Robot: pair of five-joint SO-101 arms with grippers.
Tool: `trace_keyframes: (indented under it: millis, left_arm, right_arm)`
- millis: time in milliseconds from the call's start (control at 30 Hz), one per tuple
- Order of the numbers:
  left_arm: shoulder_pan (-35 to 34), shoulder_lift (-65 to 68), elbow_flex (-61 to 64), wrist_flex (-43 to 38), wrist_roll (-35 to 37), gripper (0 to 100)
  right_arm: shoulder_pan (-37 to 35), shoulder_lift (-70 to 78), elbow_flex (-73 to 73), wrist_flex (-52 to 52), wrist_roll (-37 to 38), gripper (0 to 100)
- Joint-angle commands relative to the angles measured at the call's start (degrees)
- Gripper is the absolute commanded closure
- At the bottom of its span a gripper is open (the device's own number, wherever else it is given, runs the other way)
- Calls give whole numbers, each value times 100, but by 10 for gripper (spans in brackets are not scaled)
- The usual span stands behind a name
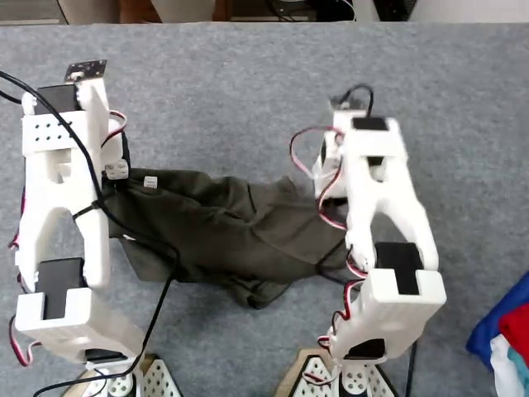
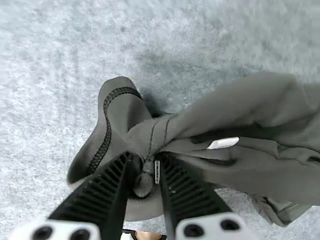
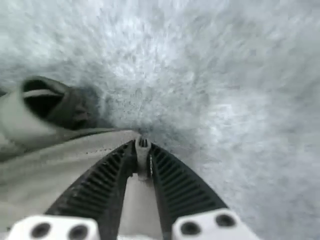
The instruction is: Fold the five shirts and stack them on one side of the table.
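Looking at the claws first, what has each got? (A)

The left gripper (image 2: 144, 162) is closed nearly all the way. Its jaws pinch a stitched hem of the dark olive shirt (image 2: 250, 115), close to a small white tag (image 2: 223, 143). The right gripper (image 3: 142, 145) is clamped down too, with a thin edge of the same shirt nipped at its tips. (B)

And where does the shirt lie? (A)

Crumpled in the middle of the table (image 1: 248, 74), between the two arms and nearer the edge where their bases stand than the far edge. One end is bunched at the left arm, the other at the right. A heap of other coloured clothes (image 1: 506, 339) sits at the near corner on the right arm's side, well apart from it. Whether those are folded I cannot tell. (B)

Which step, then? (A)

I judge it the spreading-out before the first fold. Both ends are taken, yet the cloth between them lies in creases and nothing is folded. (B)

What does the next move ask? (A)

Most likely opening the left claw, then closing it again to take a new grip on the shirt. The right claw's pinch is thin, so a sharp pull could slip it. (B)
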Motion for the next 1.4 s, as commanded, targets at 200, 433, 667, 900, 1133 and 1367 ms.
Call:
trace_keyframes:
  millis: [200,433,667,900,1133,1367]
  left_arm:
    - [-422,-48,-791,26,-18,982]
    - [-378,-40,-308,26,-26,982]
    - [-378,-31,422,26,-422,981]
    - [-369,-31,1301,26,-615,916]
    - [-378,-48,1380,26,-615,867]
    - [-466,-40,897,18,-105,667]
  right_arm:
    - [-31,-295,-2413,1029,167,995]
    - [-409,-119,-1578,176,167,995]
    - [-848,84,444,-2198,176,995]
    - [-1244,75,1727,-3727,176,995]
    - [-1244,13,1745,-3807,369,995]
    - [-1235,13,1745,-3815,369,995]
